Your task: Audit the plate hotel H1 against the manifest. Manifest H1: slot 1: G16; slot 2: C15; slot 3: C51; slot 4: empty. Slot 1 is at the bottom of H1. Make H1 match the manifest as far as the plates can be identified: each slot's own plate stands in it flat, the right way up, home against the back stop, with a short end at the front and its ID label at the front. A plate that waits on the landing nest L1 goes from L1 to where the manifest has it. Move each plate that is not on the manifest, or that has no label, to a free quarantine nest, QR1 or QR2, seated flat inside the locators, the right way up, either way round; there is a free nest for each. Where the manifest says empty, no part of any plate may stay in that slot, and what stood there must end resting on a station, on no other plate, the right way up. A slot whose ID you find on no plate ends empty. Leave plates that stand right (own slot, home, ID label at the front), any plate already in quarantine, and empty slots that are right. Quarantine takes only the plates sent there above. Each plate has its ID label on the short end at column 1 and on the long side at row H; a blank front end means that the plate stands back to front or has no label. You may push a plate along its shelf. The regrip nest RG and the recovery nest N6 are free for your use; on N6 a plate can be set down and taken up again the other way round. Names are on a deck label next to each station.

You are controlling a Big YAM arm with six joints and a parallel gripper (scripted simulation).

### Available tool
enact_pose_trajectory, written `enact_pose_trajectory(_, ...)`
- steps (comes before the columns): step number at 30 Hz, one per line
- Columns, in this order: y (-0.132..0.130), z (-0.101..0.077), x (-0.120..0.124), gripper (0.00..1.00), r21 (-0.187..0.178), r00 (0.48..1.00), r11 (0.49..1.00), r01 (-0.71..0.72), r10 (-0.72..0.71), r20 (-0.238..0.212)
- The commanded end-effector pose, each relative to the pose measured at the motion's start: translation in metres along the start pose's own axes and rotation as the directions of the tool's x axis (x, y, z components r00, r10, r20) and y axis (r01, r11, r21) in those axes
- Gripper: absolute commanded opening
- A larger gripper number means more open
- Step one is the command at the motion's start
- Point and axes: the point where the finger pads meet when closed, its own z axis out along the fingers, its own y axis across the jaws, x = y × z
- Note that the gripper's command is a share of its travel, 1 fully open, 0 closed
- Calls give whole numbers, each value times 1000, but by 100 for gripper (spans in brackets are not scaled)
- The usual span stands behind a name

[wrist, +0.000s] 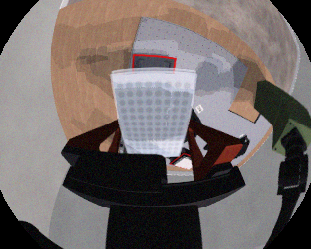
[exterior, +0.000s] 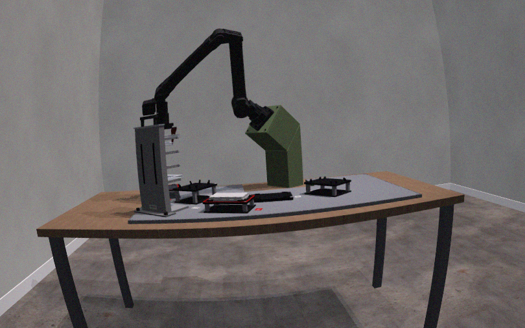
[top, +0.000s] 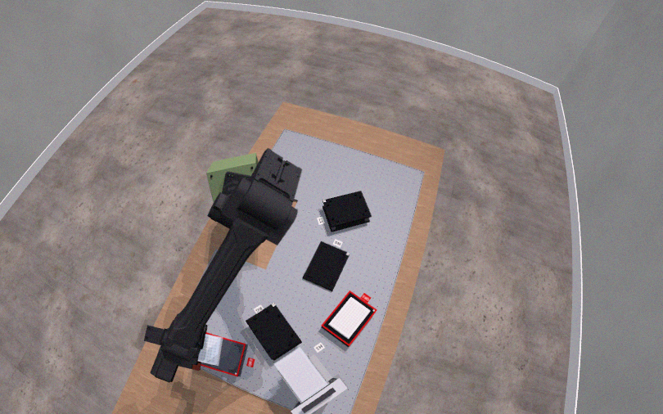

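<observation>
My gripper point(wrist: 153, 122) is shut on the short end of a white well plate point(wrist: 154, 112), which sticks out ahead of the fingers. In the overhead view the gripper point(top: 201, 354) and the plate point(top: 210, 349) hang high above the left edge of a red-framed quarantine nest point(top: 227, 357), whose dark bed shows no plate. That nest also shows in the wrist view point(wrist: 154, 61), beyond the plate. The plate hotel H1 point(exterior: 153, 168) stands at the deck's left end, with a white plate point(exterior: 175, 177) in a low slot. I cannot read any ID label.
The second red-framed quarantine nest point(top: 349, 317) holds a white plate. Two raised black nests point(top: 345, 209) point(top: 272, 331) and a flat black nest point(top: 325, 265) stand on the grey deck. The green arm base point(top: 231, 172) is at the deck's far side.
</observation>
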Motion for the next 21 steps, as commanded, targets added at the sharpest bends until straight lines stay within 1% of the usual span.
enact_pose_trajectory(1, 27, -24, 0, 86, -65, 996, 995, -81, 82, 23)
enact_pose_trajectory(3, 27, -24, 0, 86, -65, 996, 995, -81, 82, 23)
enact_pose_trajectory(4, 27, -10, 0, 86, -52, 997, 996, -75, 76, 13)
enact_pose_trajectory(5, 22, -2, 2, 86, -38, 997, 996, -78, 78, 5)
enact_pose_trajectory(7, 8, 10, 0, 86, -13, 996, 996, -93, 93, 3)
enact_pose_trajectory(8, 5, 14, 0, 86, -9, 995, 995, -96, 96, 2)
enact_pose_trajectory(18, 5, 41, 2, 86, -9, 995, 995, -96, 96, 2)
enact_pose_trajectory(20, 5, 41, 2, 86, -9, 995, 995, -96, 96, 2)
enact_pose_trajectory(21, 13, 39, 4, 86, -26, 996, 996, -87, 87, 3)
